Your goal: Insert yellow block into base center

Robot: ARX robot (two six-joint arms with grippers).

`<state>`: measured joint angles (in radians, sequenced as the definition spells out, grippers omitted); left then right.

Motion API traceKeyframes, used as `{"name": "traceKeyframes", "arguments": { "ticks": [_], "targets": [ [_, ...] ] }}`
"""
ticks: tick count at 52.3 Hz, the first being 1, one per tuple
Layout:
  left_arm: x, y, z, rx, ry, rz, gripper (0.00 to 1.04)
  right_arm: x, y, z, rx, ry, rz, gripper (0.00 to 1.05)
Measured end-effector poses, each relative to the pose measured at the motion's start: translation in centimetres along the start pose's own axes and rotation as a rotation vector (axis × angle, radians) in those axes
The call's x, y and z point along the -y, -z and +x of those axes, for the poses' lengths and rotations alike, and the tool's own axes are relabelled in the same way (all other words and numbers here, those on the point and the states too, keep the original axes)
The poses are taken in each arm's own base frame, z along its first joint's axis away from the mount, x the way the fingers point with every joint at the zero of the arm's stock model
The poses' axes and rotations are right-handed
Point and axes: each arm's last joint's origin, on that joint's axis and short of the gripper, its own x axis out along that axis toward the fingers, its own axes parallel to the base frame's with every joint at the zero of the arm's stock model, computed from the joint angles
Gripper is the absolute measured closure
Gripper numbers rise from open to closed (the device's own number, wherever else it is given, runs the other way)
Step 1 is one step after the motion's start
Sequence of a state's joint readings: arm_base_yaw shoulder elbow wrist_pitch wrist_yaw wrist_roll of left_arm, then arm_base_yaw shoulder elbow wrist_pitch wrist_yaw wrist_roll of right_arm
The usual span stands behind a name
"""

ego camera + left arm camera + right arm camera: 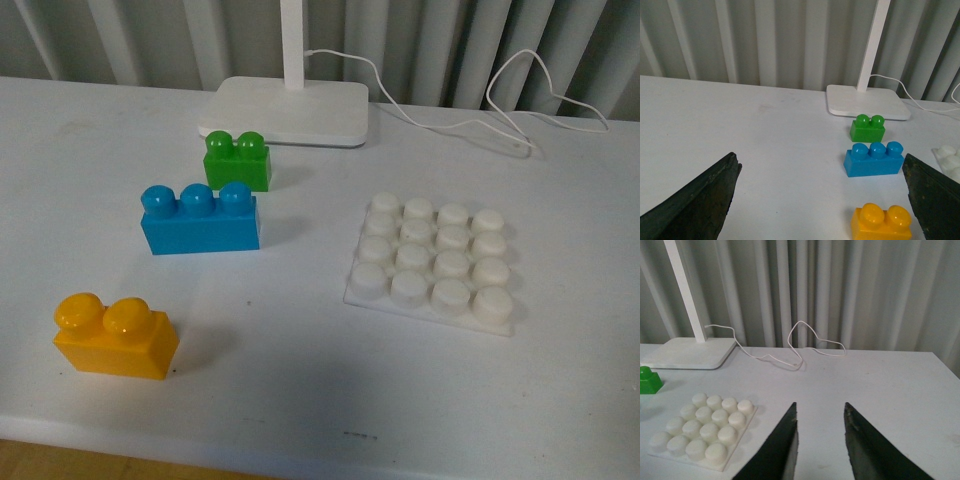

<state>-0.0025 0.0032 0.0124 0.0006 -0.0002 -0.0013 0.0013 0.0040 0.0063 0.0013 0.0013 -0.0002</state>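
Note:
The yellow block [115,336] stands on the white table near its front left corner, two studs up. In the left wrist view the yellow block [882,223] lies between the tips of my left gripper [821,165], closer to the right-hand finger; the gripper is open and holds nothing. The white studded base [433,262] lies flat at the right of the table, with nothing on it. My right gripper [820,411] hovers over bare table beside the base [702,430], partly open and holding nothing. Neither arm shows in the front view.
A blue three-stud brick [199,219] and a green two-stud brick [237,161] stand behind the yellow block. The white lamp foot [287,110] sits at the back, and its thin cable [470,120] trails right across the table. The table's front edge runs just before the yellow block.

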Motion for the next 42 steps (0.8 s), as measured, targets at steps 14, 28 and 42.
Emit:
{"name": "traceKeyframes", "arguments": {
  "ticks": [14,28,42],
  "targets": [
    [0.0,-0.3,0.5,-0.042,-0.096,0.056,0.06,0.0,0.0,0.0,0.0,0.0,0.0,0.32],
    [1.0,-5.0,3.8,-0.126,0.302,0.286,0.06,0.0,0.0,0.0,-0.001,0.0,0.001,0.1],
    [1.8,-7.3,8.6,-0.357,0.743,0.673,0.06,0.0,0.0,0.0,-0.001,0.0,0.001,0.09]
  ]
}}
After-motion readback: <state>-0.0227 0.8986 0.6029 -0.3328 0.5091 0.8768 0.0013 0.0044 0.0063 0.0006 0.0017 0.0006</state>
